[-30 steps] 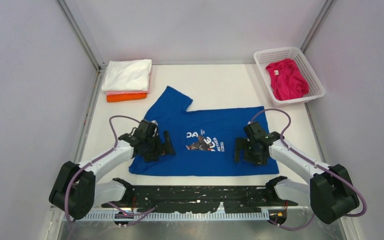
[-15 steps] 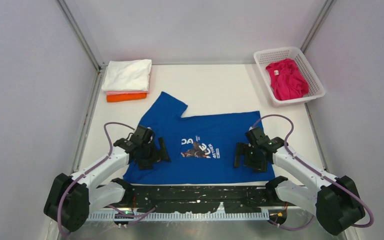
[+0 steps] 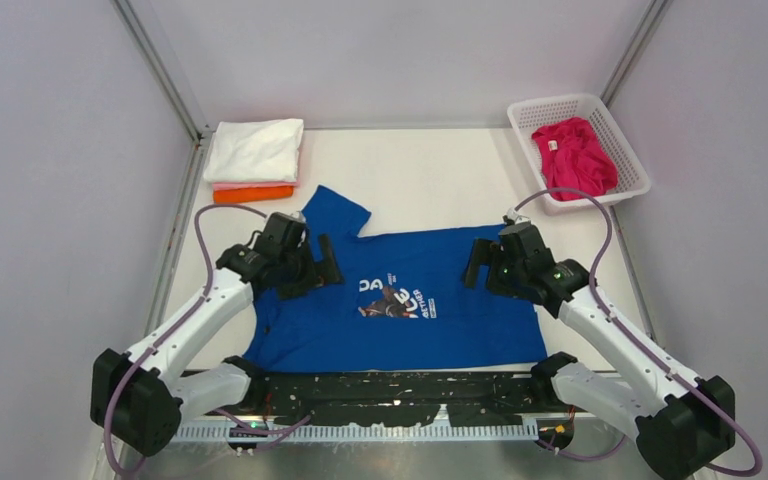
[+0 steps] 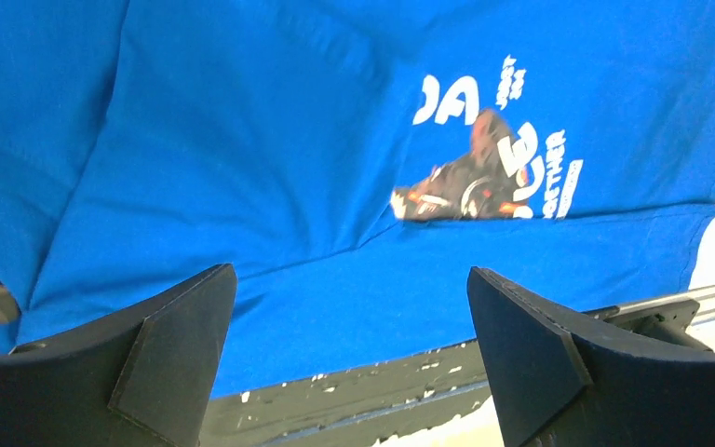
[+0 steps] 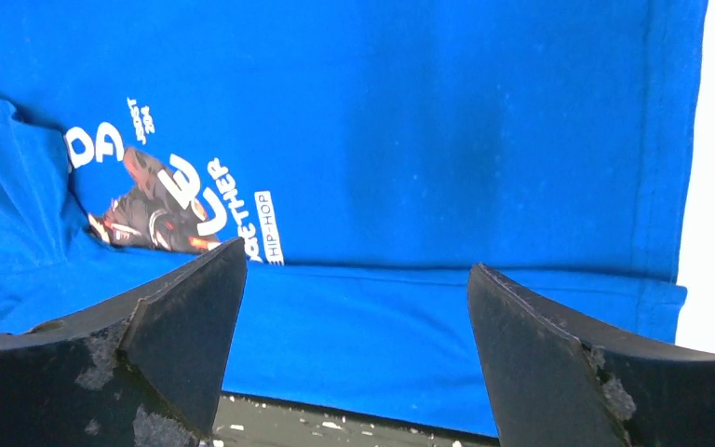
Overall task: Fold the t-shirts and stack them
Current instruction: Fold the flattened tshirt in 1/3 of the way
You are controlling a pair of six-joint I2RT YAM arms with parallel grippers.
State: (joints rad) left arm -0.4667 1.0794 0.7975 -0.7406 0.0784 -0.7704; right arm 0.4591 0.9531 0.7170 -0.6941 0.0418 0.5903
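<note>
A royal blue t-shirt (image 3: 410, 335) with a small white chest print (image 3: 392, 298) lies spread at the near edge of the table, one sleeve (image 3: 332, 210) pointing far-left. My left gripper (image 3: 326, 264) hovers over its left part, open and empty. My right gripper (image 3: 474, 266) hovers over its right part, open and empty. The left wrist view shows the blue t-shirt (image 4: 242, 140) below the open left gripper (image 4: 349, 279). The right wrist view shows the blue t-shirt (image 5: 447, 121) below the open right gripper (image 5: 356, 261). A magenta t-shirt (image 3: 572, 158) lies crumpled in the basket.
A folded stack stands at the far left: white t-shirt (image 3: 256, 148) on top, pale pink (image 3: 248, 185) under it, orange (image 3: 252, 195) at the bottom. The white lattice basket (image 3: 523, 111) stands at the far right. A black strip (image 3: 400, 385) runs along the near edge.
The blue t-shirt has slid toward the near edge. Both grippers first moved nearer over it, then rose and moved toward the far side, staying open.
</note>
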